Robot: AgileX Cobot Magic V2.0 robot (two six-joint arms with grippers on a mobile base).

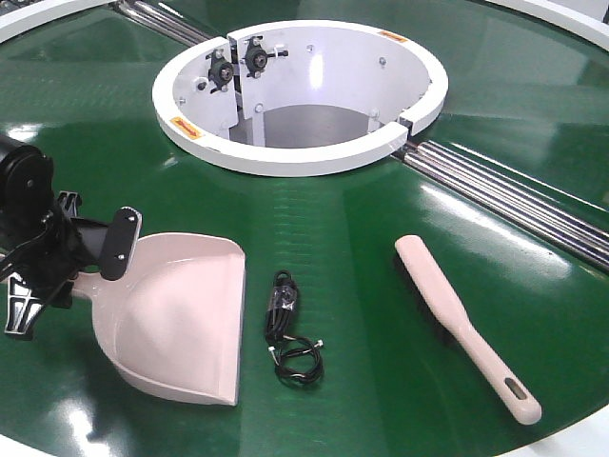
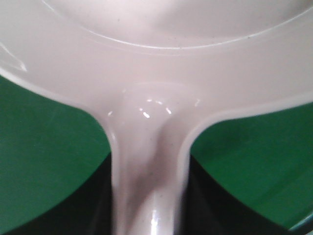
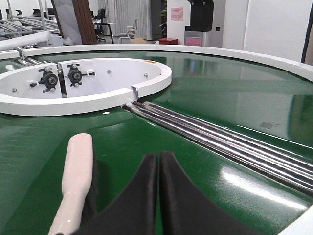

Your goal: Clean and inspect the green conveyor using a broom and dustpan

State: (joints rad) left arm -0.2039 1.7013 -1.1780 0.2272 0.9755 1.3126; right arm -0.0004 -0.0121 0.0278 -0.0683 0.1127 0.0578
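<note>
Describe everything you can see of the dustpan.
The dustpan is a glossy, pale pink plastic scoop with raised sides and a wide flat lip facing right. It lies flat on the green conveyor. Its handle runs back-left into the left pincer, whose dark fingers flank it in the wrist view. Whether they clamp it is unclear. A black cable lies beside it, not touching.

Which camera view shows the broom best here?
The exterior front-facing view: the whole broom lies on the green conveyor, bristles to slotted handle. The right wrist view catches only one end, cropped at the bottom edge. The left wrist view shows none of it.
</note>
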